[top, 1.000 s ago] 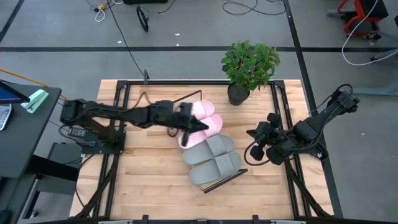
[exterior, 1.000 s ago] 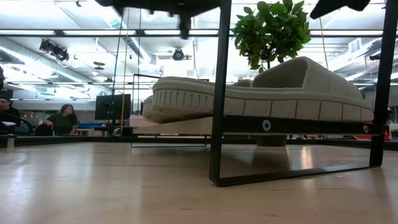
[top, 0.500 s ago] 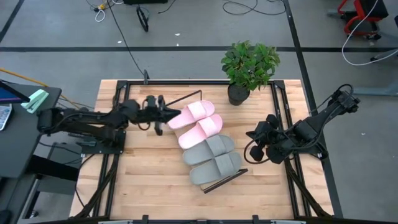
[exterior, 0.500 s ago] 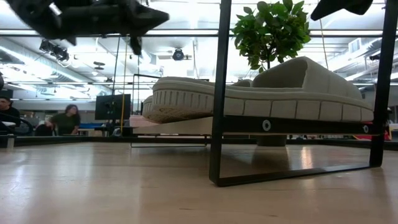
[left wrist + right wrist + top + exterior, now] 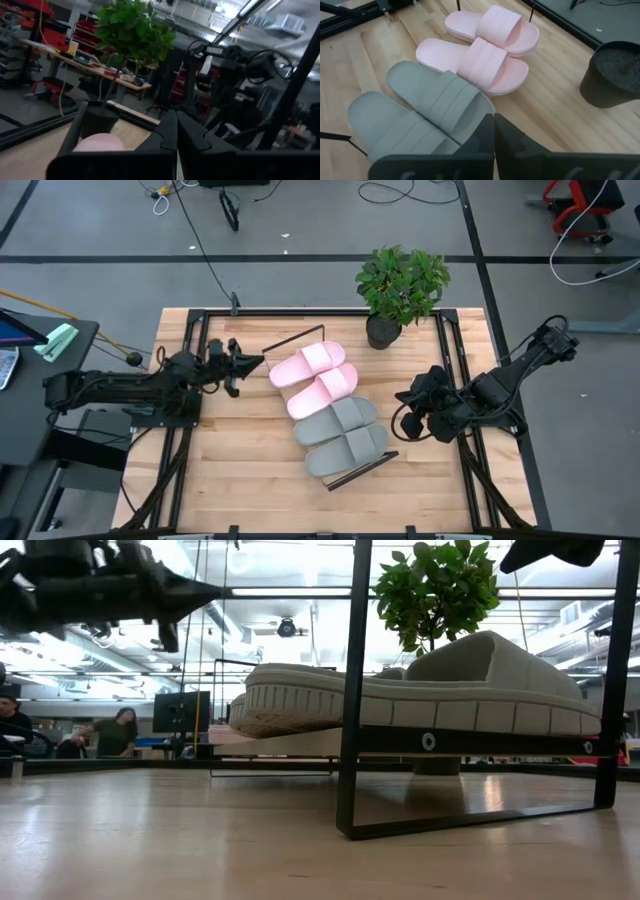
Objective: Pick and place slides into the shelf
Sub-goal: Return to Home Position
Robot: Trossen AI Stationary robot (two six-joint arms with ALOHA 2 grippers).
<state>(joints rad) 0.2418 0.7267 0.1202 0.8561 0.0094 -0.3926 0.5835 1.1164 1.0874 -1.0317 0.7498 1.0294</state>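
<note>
Light-wood shelf (image 5: 360, 470) lies mid-table (image 5: 240, 440) in the high view and carries 4 slides in 1 row: 2 pink slides (image 5: 325, 388) toward the 1 potted plant (image 5: 400, 285), and 2 grey slides (image 5: 337, 420) at the other end. The left gripper (image 5: 252, 363) hangs just off the pink end, apart from it. The right gripper (image 5: 402, 398) sits near the grey pair, not touching.

Low view: the nearest of the grey slides (image 5: 430, 690) rests on the shelf (image 5: 355, 690). The left gripper (image 5: 190, 592) hangs high, clear of it.

Left wrist view: the fingers (image 5: 167, 132) are pressed together and empty, with 1 of the pink slides (image 5: 100, 143) ahead.

Right wrist view: the fingers (image 5: 485, 135) are closed and empty. Ahead lie 2 pink slides (image 5: 475, 62) and 2 grey slides (image 5: 440, 97).
</note>
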